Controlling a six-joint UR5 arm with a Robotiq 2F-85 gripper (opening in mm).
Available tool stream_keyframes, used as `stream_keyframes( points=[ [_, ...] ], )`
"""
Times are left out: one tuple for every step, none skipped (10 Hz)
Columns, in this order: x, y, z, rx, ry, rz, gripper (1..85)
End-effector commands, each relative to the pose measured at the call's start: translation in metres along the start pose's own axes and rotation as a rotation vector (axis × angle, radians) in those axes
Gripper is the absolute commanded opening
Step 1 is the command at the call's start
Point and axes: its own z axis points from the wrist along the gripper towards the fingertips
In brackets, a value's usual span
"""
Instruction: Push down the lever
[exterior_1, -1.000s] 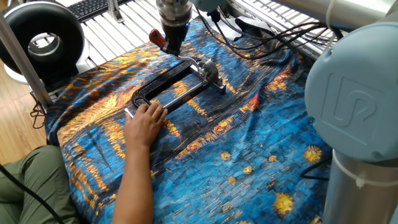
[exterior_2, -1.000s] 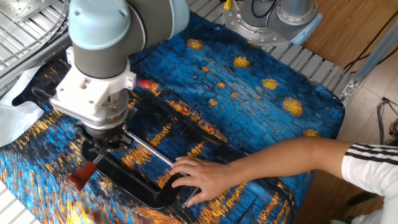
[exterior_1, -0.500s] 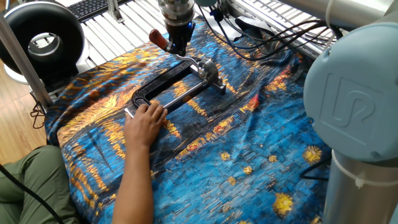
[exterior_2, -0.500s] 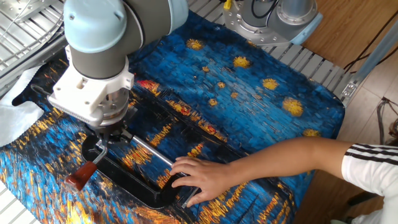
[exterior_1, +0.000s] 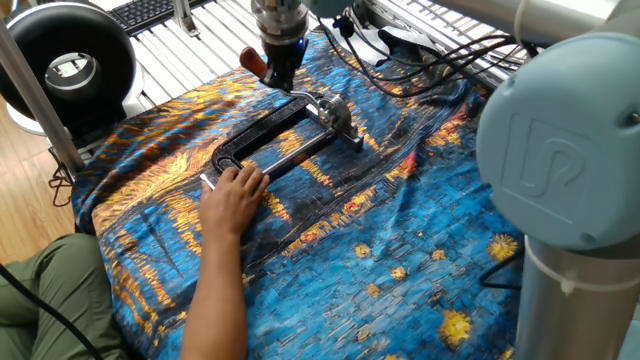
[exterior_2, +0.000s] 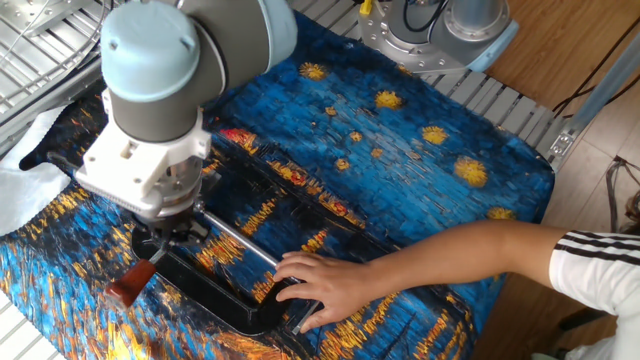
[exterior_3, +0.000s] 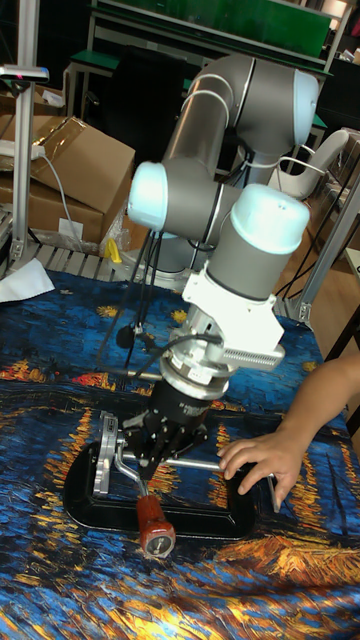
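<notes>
The pincer (exterior_3: 150, 455) hangs low over one end of a black clamp frame (exterior_3: 200, 518) that lies flat on a blue and orange patterned cloth (exterior_1: 400, 230). Its fingers point down at the silver arm of the lever (exterior_3: 130, 478), near the knob end of that arm. Whether the fingers are apart or together is hard to make out from any side, since the dark wrist body covers them; they seem to sit at or against the arm, but I cannot tell if they grip it.

The lever's red-brown knob (exterior_3: 155, 528) sticks out just beyond the pincer, in front of it in the tall view. In the other fixed view the knob (exterior_2: 130, 283) lies below and to the left of the pincer (exterior_2: 165, 238), close to the cloth. In the one fixed view it (exterior_1: 253, 62) shows beside the pincer (exterior_1: 280, 75), at the frame's far end.

A person's hand (exterior_3: 257, 460) presses on the opposite end of the frame, well apart from the pincer.
</notes>
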Motion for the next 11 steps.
stream_keyframes(
  points=[
    [-0.013, -0.001, 0.016, 0.002, -0.026, -0.012, 1.0],
    [-0.014, -0.001, 0.019, 0.004, -0.031, -0.015, 1.0],
    [-0.015, -0.001, 0.022, 0.001, -0.036, -0.014, 1.0],
    [-0.016, 0.000, 0.028, 0.000, -0.048, -0.015, 1.0],
    [-0.018, 0.000, 0.036, -0.009, -0.064, -0.018, 1.0],
    [-0.017, -0.003, 0.043, -0.011, -0.074, -0.023, 1.0],
    [-0.016, -0.002, 0.046, -0.015, -0.070, -0.017, 1.0],
    [-0.012, -0.002, 0.046, -0.013, -0.052, -0.018, 1.0],
    [0.001, -0.008, 0.038, 0.008, 0.005, -0.033, 1.0],
    [0.006, -0.007, 0.031, -0.002, 0.022, -0.020, 1.0],
    [0.014, -0.012, 0.026, 0.014, 0.048, -0.028, 1.0]
  ],
)
